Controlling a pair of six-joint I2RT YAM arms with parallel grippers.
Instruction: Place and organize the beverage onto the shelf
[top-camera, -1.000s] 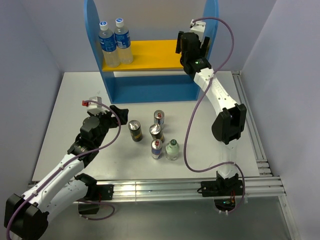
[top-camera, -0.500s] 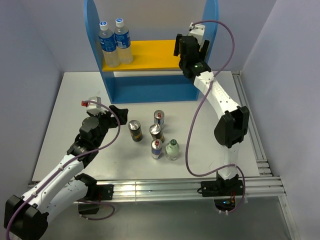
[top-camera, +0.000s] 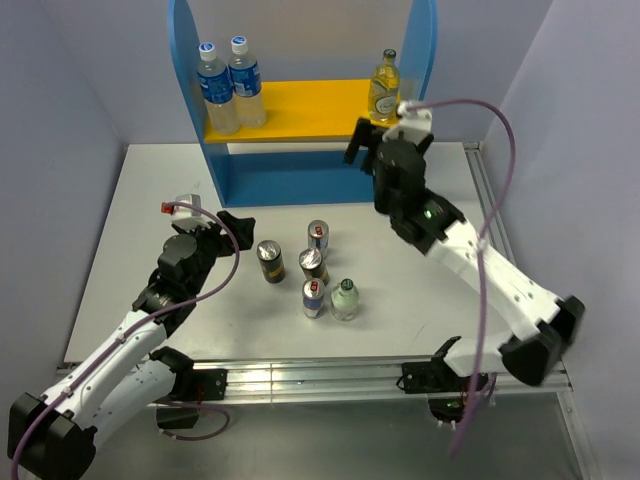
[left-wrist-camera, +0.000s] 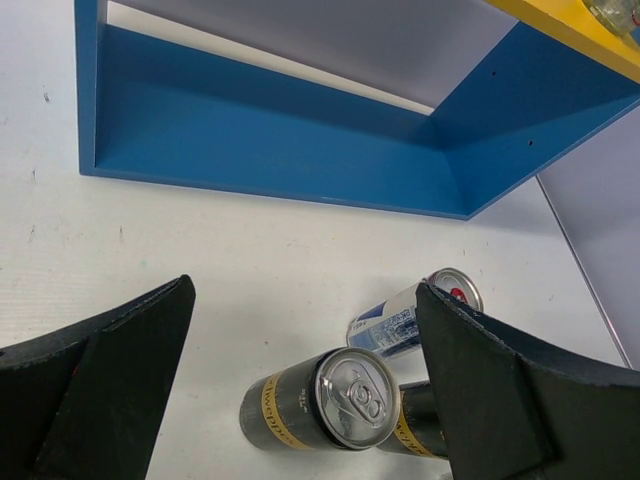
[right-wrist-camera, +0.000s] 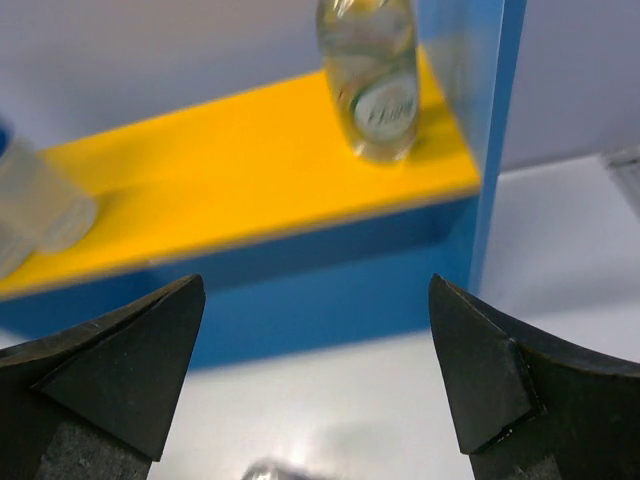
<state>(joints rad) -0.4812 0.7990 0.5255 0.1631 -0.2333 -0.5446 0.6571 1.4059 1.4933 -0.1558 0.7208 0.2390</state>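
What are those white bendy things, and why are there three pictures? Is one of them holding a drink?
Those are two robot arms, each ending in a two-finger pincer called a gripper. The big picture looks down from above. The other two come from small cameras on the wrists, so the black wedges are the pincers' own fingers. On the white table sit two dark cans, two silver-blue cans and a green-capped bottle. The shelf has a yellow board carrying two water bottles and a yellowish bottle. The left gripper and right gripper are both open, holding nothing.
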